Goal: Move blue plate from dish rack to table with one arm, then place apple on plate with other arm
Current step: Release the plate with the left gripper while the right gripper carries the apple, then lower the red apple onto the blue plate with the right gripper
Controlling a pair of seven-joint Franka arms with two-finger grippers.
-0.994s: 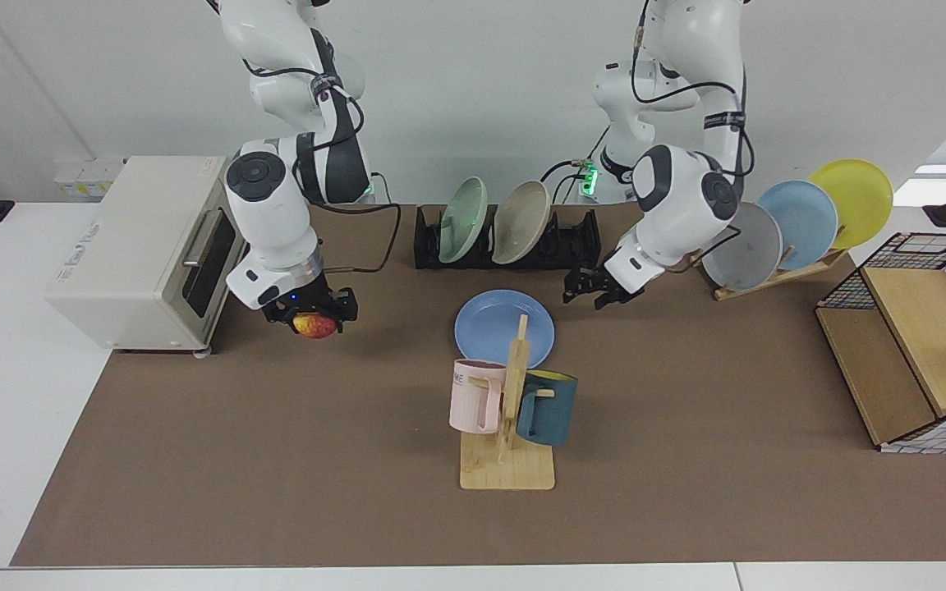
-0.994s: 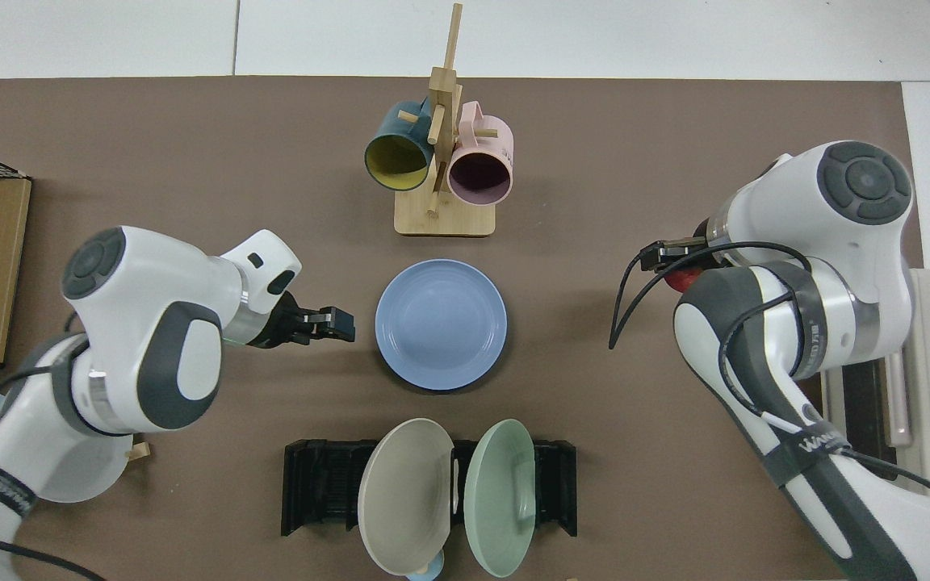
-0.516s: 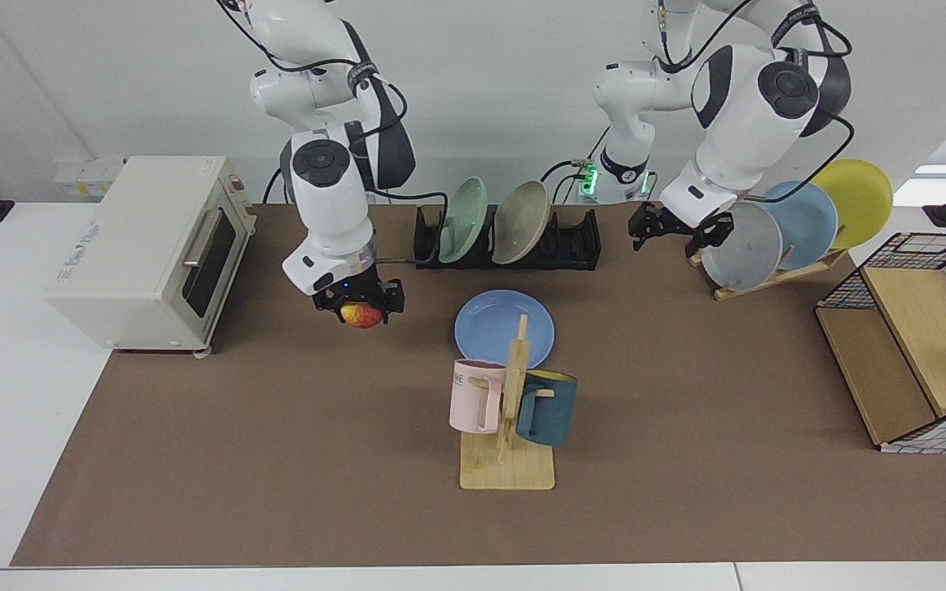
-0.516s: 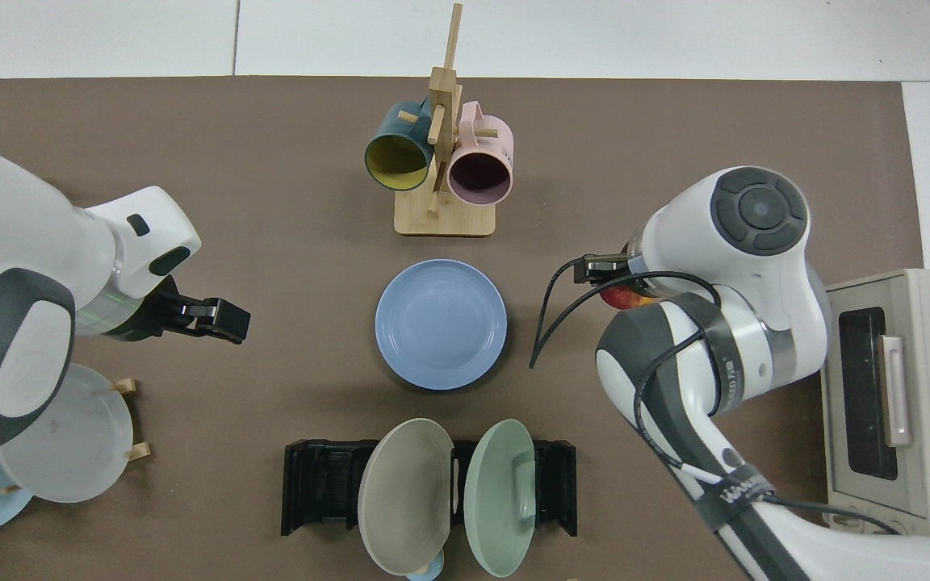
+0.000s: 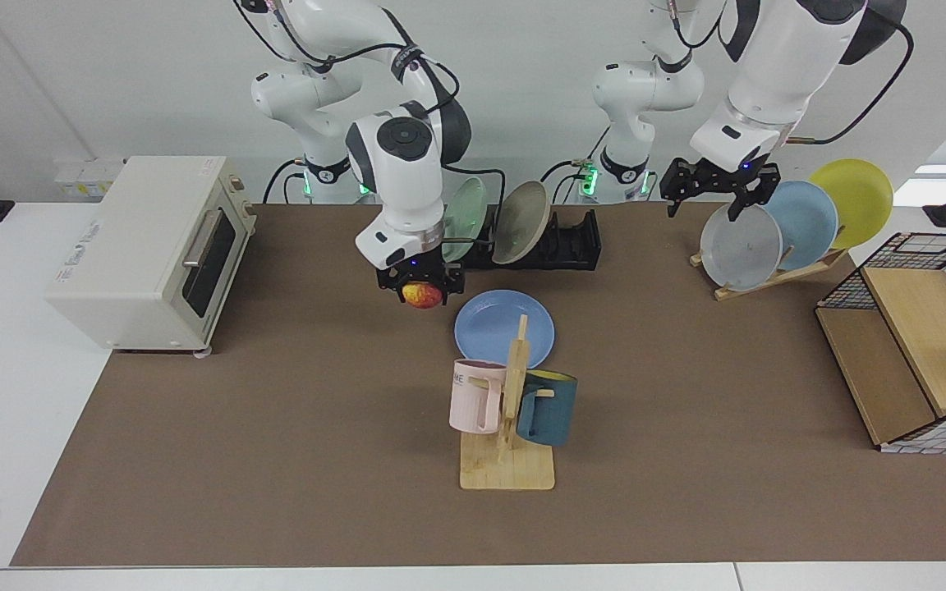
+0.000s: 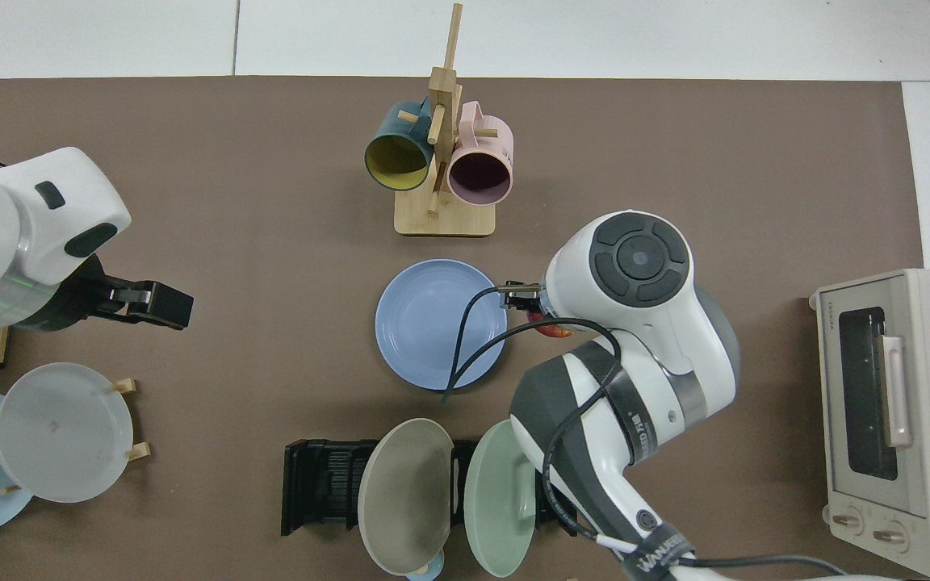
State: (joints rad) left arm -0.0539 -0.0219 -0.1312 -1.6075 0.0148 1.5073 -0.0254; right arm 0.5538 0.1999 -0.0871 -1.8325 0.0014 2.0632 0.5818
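Red apple (image 5: 422, 295) pinched in right fingers (image 5: 421, 289), beside blue plate (image 5: 504, 328) (left fingers (image 5: 709, 190) spread).

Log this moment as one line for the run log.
blue plate: flat on mat, out of dish rack | right gripper: holds apple beside plate | left gripper: open, raised above grey plate

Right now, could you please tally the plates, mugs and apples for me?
Plates: 6 – blue plate, green plate, beige plate, grey plate, sky-blue plate, yellow plate
Mugs: 2 – pink mug, teal mug
Apples: 1 – apple
Total: 9
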